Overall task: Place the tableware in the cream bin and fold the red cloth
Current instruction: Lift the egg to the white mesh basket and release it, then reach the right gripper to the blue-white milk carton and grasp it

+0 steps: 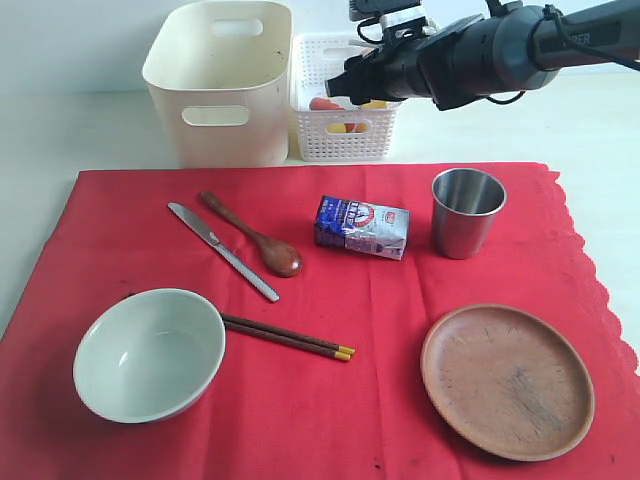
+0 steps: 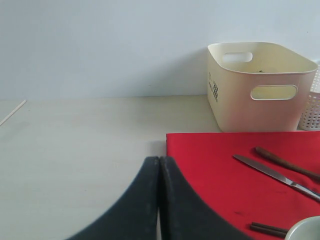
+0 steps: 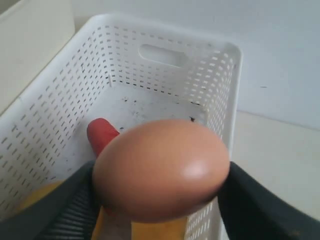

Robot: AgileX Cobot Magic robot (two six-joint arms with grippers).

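Clasping the egg (image 3: 161, 169) in your right gripper (image 3: 161, 200) above the white lattice basket (image 3: 235, 65), let it go right here; your left gripper (image 2: 159, 200) sits clenched, empty.

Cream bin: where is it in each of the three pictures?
Exterior view: cream bin at the back, left of middle, beyond the red cloth.
Left wrist view: whole bin, just past the cloth's far edge.
Right wrist view: only a strip of its cream wall, beside the white lattice basket.
Shared landmark: that basket, next to the bin in all three.
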